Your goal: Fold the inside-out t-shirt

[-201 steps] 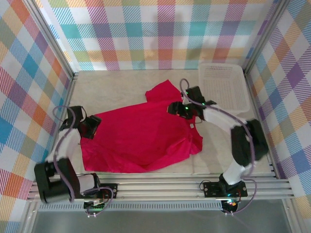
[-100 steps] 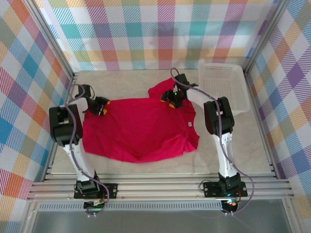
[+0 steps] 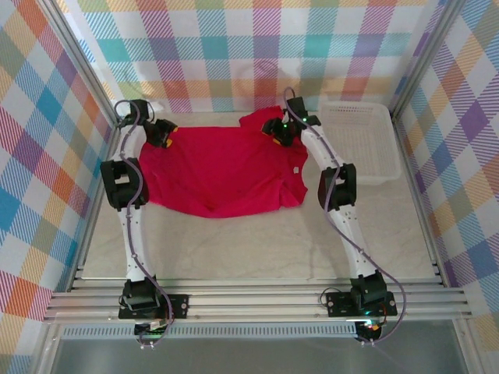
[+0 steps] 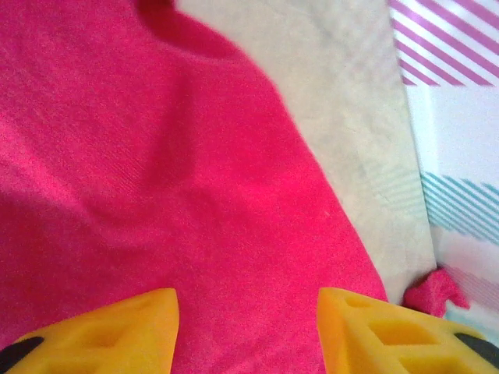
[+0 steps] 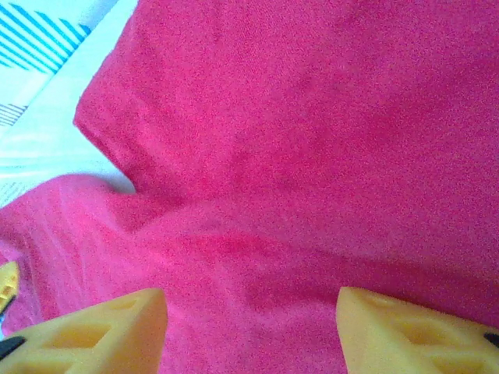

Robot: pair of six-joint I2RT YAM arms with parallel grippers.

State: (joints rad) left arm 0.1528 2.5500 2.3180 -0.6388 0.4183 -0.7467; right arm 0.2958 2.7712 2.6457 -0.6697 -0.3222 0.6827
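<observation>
The red inside-out t-shirt [image 3: 222, 167] lies spread at the far end of the table, its small white tag [image 3: 297, 169] near the right edge. Both arms are stretched far out. My left gripper [image 3: 162, 134] rests at the shirt's far-left corner, my right gripper [image 3: 278, 131] at the far-right part by a sleeve. Seen from the left wrist, the gripper [image 4: 248, 331] has its yellow fingers apart over flat red cloth [image 4: 156, 156]. The right wrist view shows the same for the right gripper [image 5: 251, 331]: fingers spread over the shirt [image 5: 312, 117], nothing pinched between them.
A white plastic basket [image 3: 357, 140] stands at the far right, close to the right arm. Plaid walls close off the back and both sides. The beige table surface [image 3: 234, 249] lies bare in front of the shirt.
Both arms have reached from mid-table to the far end, and the shirt has slid away with them, toward the back wall.
</observation>
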